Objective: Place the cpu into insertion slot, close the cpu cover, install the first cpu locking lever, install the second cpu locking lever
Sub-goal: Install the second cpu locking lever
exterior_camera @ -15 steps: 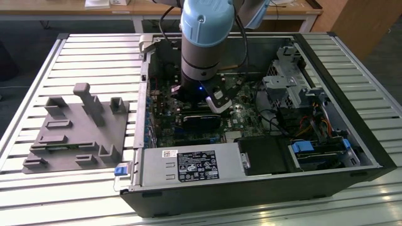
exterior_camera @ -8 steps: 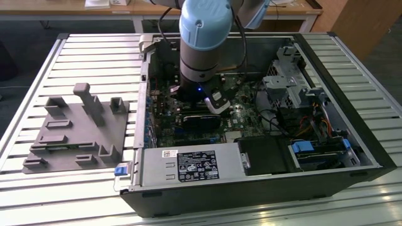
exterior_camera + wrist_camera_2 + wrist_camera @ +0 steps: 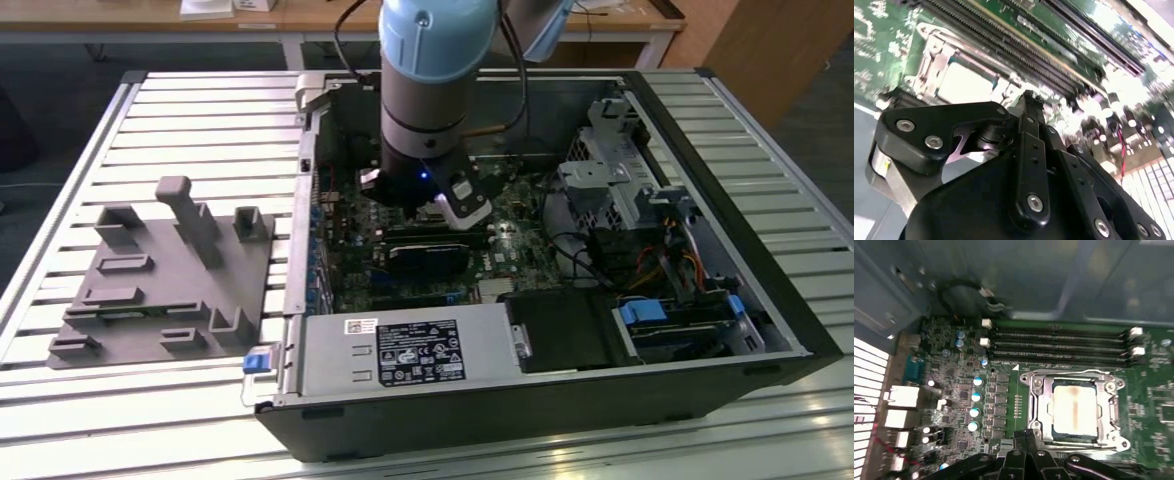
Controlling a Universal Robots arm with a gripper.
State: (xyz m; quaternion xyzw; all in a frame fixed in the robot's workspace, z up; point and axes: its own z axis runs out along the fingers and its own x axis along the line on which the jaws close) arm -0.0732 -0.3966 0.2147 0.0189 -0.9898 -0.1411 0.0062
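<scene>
In the first wrist view the cpu (image 3: 1074, 410), a pale square chip with a brownish smear, lies in the insertion slot (image 3: 1030, 385) on the green board. The silvery cpu cover (image 3: 1046, 412) lies flat around it, and the chip shows through its window. My gripper (image 3: 1026, 439) hovers just beside the socket's near edge, its two black fingers pressed together with nothing seen between them. In the second wrist view the gripper (image 3: 1029, 98) points at the board beside the cpu (image 3: 964, 82). The exterior view has the gripper (image 3: 449, 214) low inside the open computer case.
Long black memory slots (image 3: 1059, 345) run just beyond the socket. A row of capacitors (image 3: 975, 405) and rear ports (image 3: 901, 397) sit to one side. The case (image 3: 747, 250) walls, drive cage (image 3: 614, 170) and power supply (image 3: 407, 350) hem in the arm. A grey fixture (image 3: 160, 270) rests on the table.
</scene>
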